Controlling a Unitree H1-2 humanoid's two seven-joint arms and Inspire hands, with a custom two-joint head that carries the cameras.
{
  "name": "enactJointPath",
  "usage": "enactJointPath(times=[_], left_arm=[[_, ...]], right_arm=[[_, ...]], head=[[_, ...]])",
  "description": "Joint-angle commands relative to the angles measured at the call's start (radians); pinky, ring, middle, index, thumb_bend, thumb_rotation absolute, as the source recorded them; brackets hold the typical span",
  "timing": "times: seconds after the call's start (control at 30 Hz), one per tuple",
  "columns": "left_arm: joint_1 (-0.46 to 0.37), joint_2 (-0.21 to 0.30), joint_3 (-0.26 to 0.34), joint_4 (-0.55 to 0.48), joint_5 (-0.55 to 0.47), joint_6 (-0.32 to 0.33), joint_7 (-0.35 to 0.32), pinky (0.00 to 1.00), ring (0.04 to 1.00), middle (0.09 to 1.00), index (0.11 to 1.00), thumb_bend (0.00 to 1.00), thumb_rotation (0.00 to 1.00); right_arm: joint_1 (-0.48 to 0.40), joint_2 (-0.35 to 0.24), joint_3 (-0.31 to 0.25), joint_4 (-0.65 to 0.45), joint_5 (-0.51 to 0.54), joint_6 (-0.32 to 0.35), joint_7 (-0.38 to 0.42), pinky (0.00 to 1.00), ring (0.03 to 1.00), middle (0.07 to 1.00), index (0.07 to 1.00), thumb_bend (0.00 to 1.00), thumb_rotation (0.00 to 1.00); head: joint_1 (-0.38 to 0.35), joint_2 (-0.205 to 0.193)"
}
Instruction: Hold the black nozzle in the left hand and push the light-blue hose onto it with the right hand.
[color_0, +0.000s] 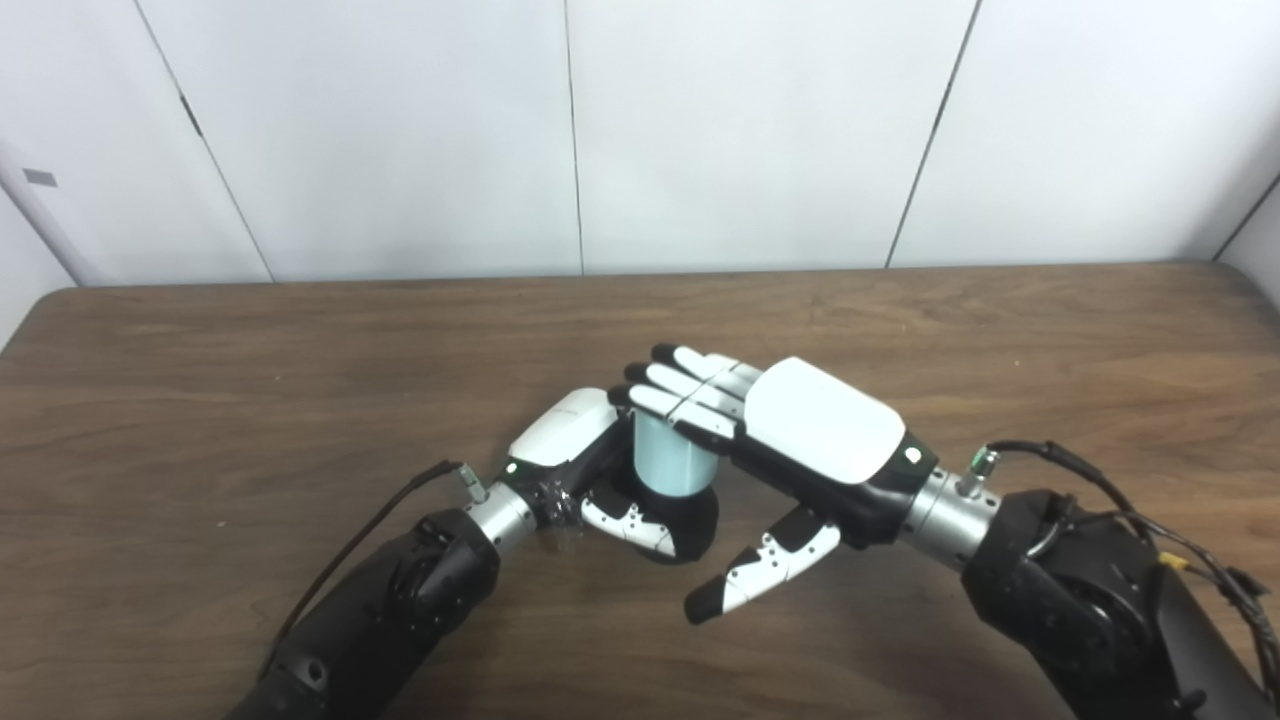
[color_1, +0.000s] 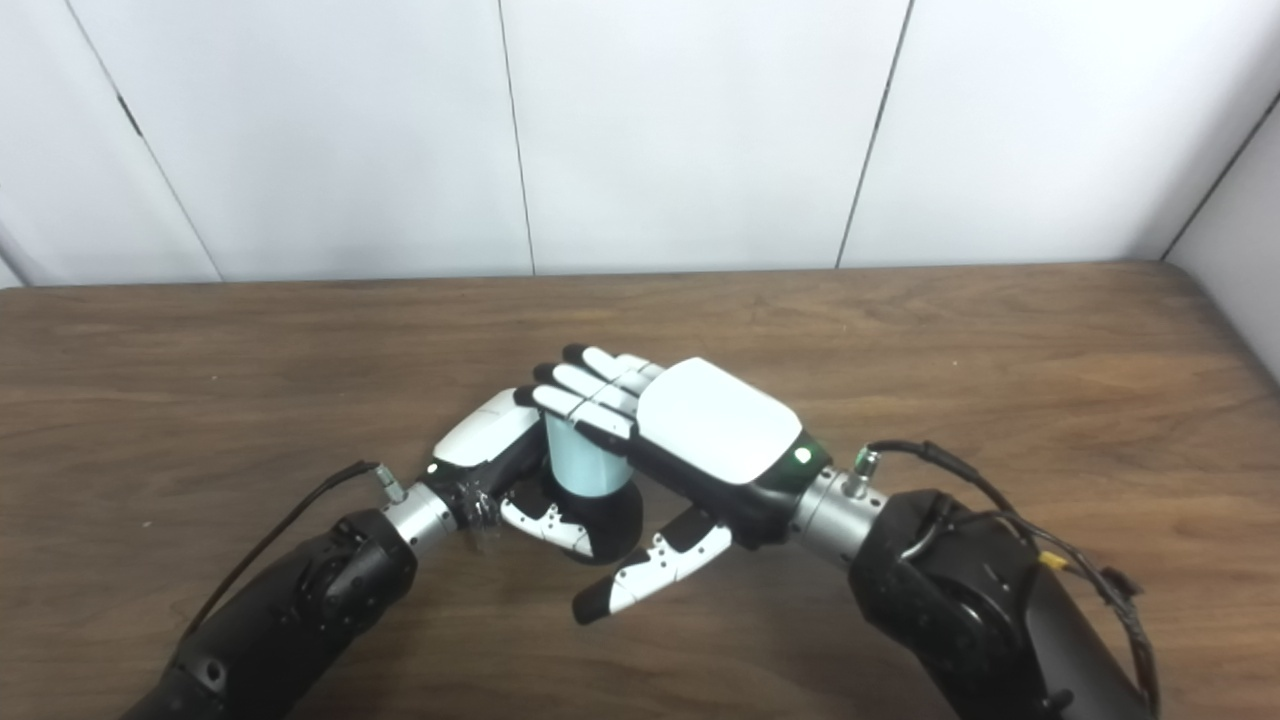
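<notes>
- Left robot hand (color_0: 590, 470) clamps black nozzle (color_0: 690, 525) upright, mid-tabletop (color_0: 300, 380).
- Right robot hand (color_0: 800, 430), fingers spread flat, presses light-blue hose (color_0: 672, 455) down onto nozzle.
- Watch off-centre pressure: hose likely tilts and jams.

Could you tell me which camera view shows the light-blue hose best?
The left eye view: the light-blue hose shows slightly more of its side there. In the right eye view the right hand covers a bit more of it.
</notes>
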Motion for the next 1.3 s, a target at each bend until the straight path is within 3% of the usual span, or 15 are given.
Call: enactJointPath(times=[0.0,0.37,0.83,1.0,1.27], left_arm=[[0.099,0.044,-0.072,0.093,0.102,0.121,-0.174,0.41,0.438,0.504,0.489,0.50,0.00],[0.100,0.041,-0.071,0.092,0.102,0.118,-0.170,0.41,0.439,0.503,0.489,0.50,0.00],[0.098,0.044,-0.069,0.096,0.100,0.117,-0.170,0.40,0.434,0.504,0.491,0.50,0.00],[0.097,0.046,-0.068,0.098,0.099,0.114,-0.171,0.38,0.429,0.503,0.495,0.50,0.00],[0.097,0.047,-0.069,0.088,0.101,0.120,-0.176,0.38,0.425,0.507,0.495,0.50,0.00]], right_arm=[[0.002,-0.001,0.067,0.024,0.015,-0.018,0.101,0.95,0.994,0.972,0.950,0.78,0.94],[-0.019,-0.007,0.092,0.029,0.003,-0.027,0.106,0.95,0.984,0.959,0.926,0.78,0.92],[0.004,-0.020,0.000,0.029,-0.012,0.027,0.062,0.91,0.981,0.977,0.949,0.72,0.90],[0.039,-0.023,-0.002,0.033,0.000,0.004,0.046,0.89,0.966,0.958,0.919,0.72,0.86],[0.042,-0.019,0.004,0.026,0.006,0.003,0.043,0.92,0.975,0.962,0.927,0.72,0.87]], head=[[0.001,0.001],[0.002,0.004],[0.002,0.008],[0.003,0.010],[0.004,0.014]])
